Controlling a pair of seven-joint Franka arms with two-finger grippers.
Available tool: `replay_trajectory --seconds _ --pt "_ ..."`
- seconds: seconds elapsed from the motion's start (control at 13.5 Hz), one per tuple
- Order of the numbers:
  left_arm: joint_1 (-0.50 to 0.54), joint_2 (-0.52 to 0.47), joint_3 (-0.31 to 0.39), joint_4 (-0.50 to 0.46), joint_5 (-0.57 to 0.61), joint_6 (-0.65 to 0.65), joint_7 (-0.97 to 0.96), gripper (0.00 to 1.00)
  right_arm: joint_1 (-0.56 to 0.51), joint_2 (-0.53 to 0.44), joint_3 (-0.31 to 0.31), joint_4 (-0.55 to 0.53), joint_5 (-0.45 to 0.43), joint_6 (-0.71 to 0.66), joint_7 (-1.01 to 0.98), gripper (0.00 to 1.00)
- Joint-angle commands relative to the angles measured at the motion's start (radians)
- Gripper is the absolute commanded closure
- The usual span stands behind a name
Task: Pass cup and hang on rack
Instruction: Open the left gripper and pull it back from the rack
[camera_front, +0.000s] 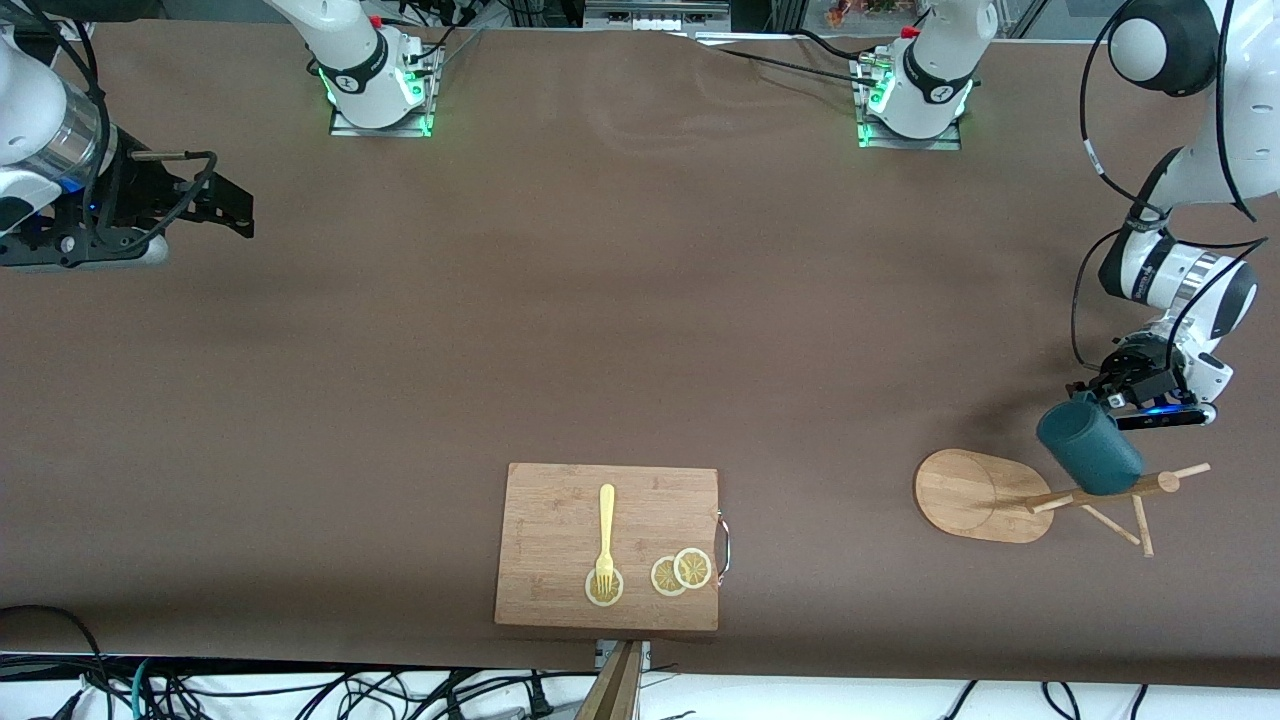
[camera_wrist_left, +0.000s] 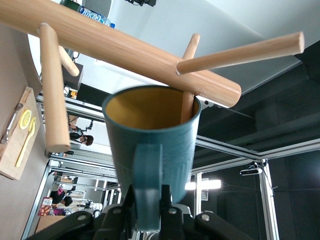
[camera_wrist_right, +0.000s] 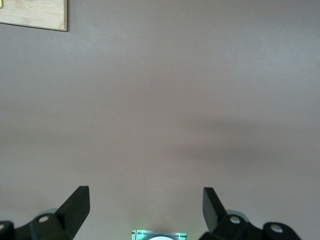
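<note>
Cup and rack meet at the left arm's end of the brown table, while the largest loose thing, a rectangular wooden cutting board, lies near the front camera's edge. On the board rest a yellow fork, its tines on one lemon slice, and two overlapping lemon slices beside the board's metal handle.

The rack is a light wooden mug tree with an oval flat base, a central pole and thin pegs angled off it.

The cup is a small dark teal mug, ribbed outside and yellow inside, with one side handle. It is up at the top of the rack's pole, and in the left wrist view one peg reaches into its open mouth.

The left gripper is over the table just beside the rack, opening around the cup's handle to let it go.

The right gripper waits above bare table at the right arm's end, its fingers spread wide with nothing between them.
</note>
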Motion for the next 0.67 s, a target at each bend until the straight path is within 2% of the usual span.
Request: replay_trajectory --seconds 0.0,0.15,0.3,0.44,0.59 --pt "0.009 0.015 -0.007 0.028 -0.021 -0.037 -0.005 0.00 -0.011 0.009 0.008 0.022 -0.008 -0.013 -0.008 0.00" --pt "0.007 0.008 -0.006 0.032 0.009 -0.053 -0.005 0.00 -0.011 0.009 0.008 0.022 -0.008 -0.013 -0.008 0.00" --pt "0.007 -0.020 0.011 0.034 0.100 -0.063 -0.002 0.00 -0.011 0.009 0.008 0.022 -0.008 -0.013 -0.008 0.00" --pt "0.003 -0.056 0.051 0.054 0.297 -0.075 -0.002 0.00 -0.011 0.009 0.008 0.022 -0.008 -0.013 -0.008 0.00" --pt "0.003 -0.096 0.051 0.084 0.467 -0.081 -0.003 0.00 -0.011 0.009 0.008 0.022 -0.008 -0.013 -0.008 0.00"
